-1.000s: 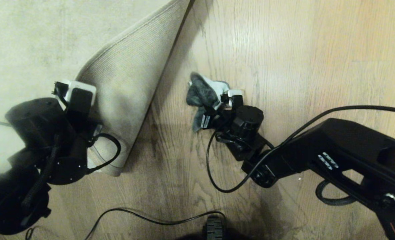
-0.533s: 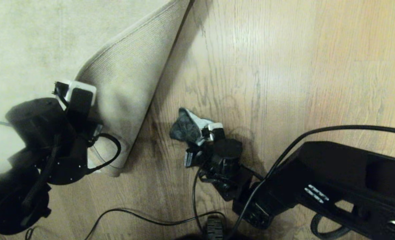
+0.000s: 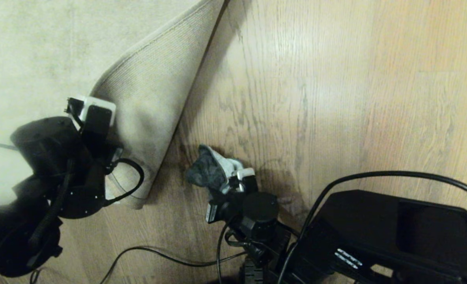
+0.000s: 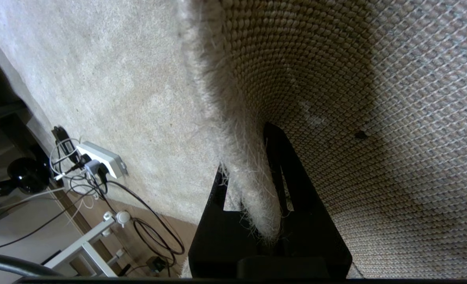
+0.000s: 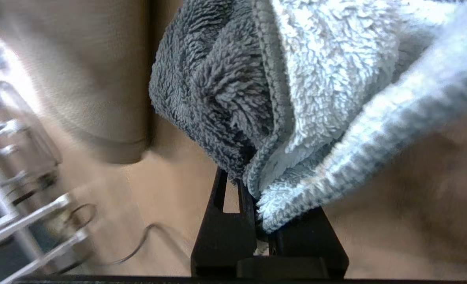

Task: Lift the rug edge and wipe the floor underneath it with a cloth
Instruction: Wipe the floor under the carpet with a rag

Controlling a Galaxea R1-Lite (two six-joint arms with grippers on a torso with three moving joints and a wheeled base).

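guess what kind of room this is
Probably a lived-in room at home: a large pile rug on wood-plank floor, with a power strip and tangled cables by the rug's far side.

We can't see the left gripper's (image 3: 113, 156) fingertips in head view: arm body and the folded rug edge (image 3: 154, 102) cover them. Rug runs off the frame top and left. Right arm is cut at the bottom-right edge. In right wrist view the cloth (image 5: 281, 90) hides the pinch pt; bkgd there is smeared, metal frame (image 5: 24, 205) unclear.
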